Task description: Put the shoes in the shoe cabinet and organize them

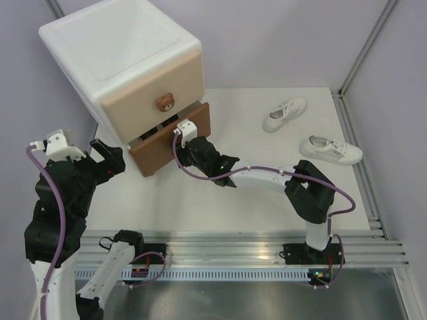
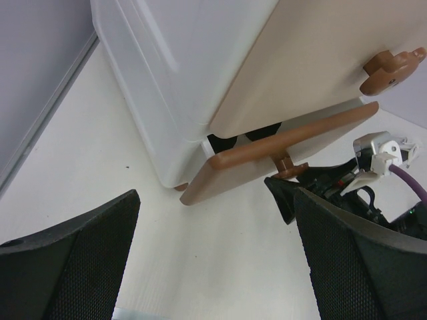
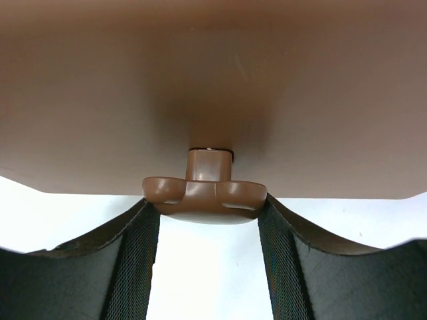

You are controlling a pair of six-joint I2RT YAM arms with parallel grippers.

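— The right gripper (image 3: 207, 204) has both pads pressed against the sides of the bear knob (image 3: 205, 193) on the lower drawer (image 1: 170, 143). I'd call that a closed grip on the knob.

— And the drawer's only partly out of the shoe cabinet (image 1: 120, 53). Something dark (image 2: 227, 143) sits in the gap, maybe the black pair, but I can't be sure from here.

— The white sneakers (image 1: 285, 114) lie well apart from the cabinet, out on the right of the table (image 1: 267, 200), one (image 1: 330, 149) nearer us than the other.

— So the drawer is the step in hand. Whichever way it goes, I'd move it straight along its runners. The brown front looks a bit skewed under the beige one, and a sideways tug could jam it.

— Slowly too. The knob's stem is thin, and the pads hold only the edges of its cap, so they might slip off.

— What about the left gripper (image 1: 109, 157)?

— It's spread open and empty, hovering just left of the cabinet. It could brace the white wall if the box starts sliding.
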